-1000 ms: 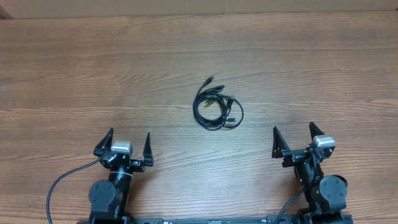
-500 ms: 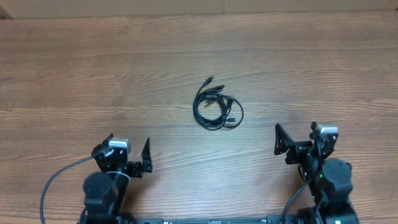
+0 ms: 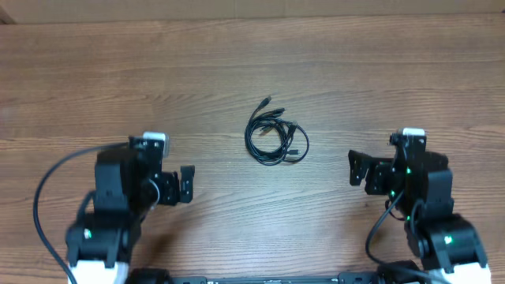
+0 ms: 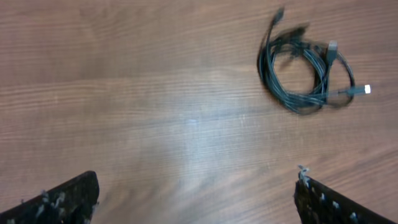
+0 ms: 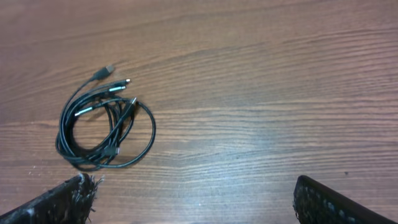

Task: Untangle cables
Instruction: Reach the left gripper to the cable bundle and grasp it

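Note:
A small bundle of tangled black cables (image 3: pixel 275 134) lies coiled on the wooden table, with several plug ends sticking out of it. It shows at the upper right of the left wrist view (image 4: pixel 306 73) and at the left of the right wrist view (image 5: pixel 104 127). My left gripper (image 3: pixel 163 178) is open and empty, above the table to the left of the bundle and nearer the front edge. My right gripper (image 3: pixel 383 169) is open and empty, to the right of the bundle. Both sets of jaws stand wide apart with bare wood between them (image 4: pixel 196 200) (image 5: pixel 196 200).
The wooden table (image 3: pixel 252 55) fills the view, with a pale strip along its far edge. My arms' own black cables (image 3: pixel 49 197) trail down towards the front edge.
Both arms have turned their grippers almost in place, and the left gripper has lifted a little. Both grippers stay open. The bundle has not moved.

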